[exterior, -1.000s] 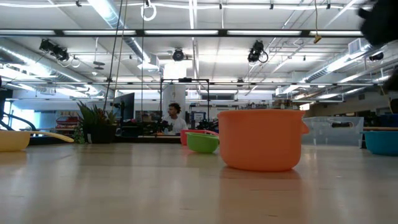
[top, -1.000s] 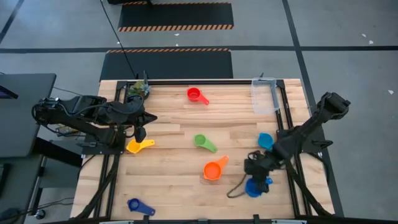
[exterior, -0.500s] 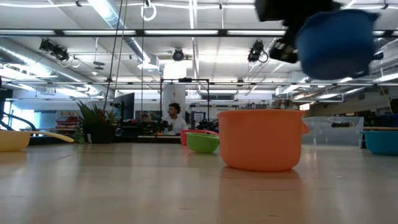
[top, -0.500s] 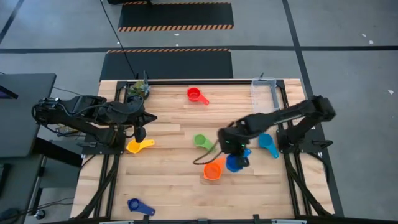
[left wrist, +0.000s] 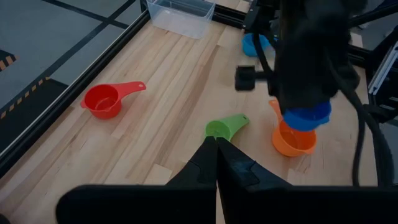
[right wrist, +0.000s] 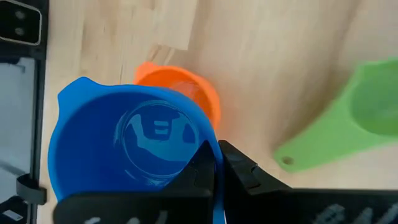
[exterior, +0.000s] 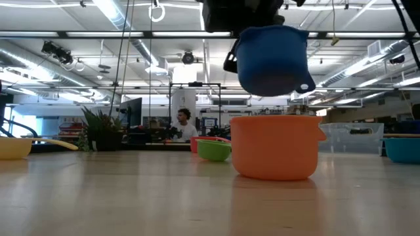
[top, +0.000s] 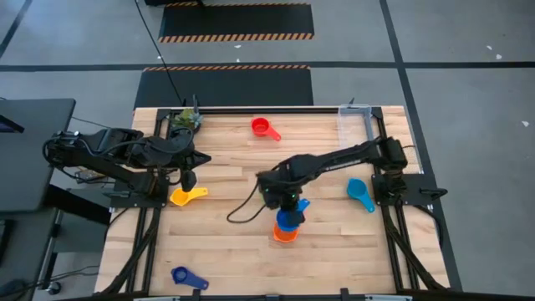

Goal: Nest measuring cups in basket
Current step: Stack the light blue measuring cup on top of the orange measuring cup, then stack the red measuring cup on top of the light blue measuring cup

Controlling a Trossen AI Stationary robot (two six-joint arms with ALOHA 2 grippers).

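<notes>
Right gripper [top: 287, 203]: I hold the blue measuring cup [top: 289, 219] in mid-air, fingers pinched on its rim, mouth up, directly above the orange measuring cup [top: 285, 233]; in the low view a clear gap shows between the blue cup's base and the orange rim.
Orange measuring cup: upright on the wooden table [top: 226, 251], toward the near middle, handle pointing to the far side.
Green measuring cup [left wrist: 224, 127]: on the boards just beside the orange one, mostly hidden under my right arm from above.
Left gripper [top: 189, 178]: parked at the table's left edge, fingers pressed together on nothing, right by the yellow measuring cup [top: 186, 196].
Basket [top: 354, 128]: clear bin at the far right corner, well apart from the cups I am stacking.
Red measuring cup [top: 264, 128]: far middle, alone.
Light blue measuring cup [top: 359, 192]: right side.
Dark blue measuring cup [top: 187, 277]: near left corner.
Potted plant [top: 188, 118]: far left corner.
</notes>
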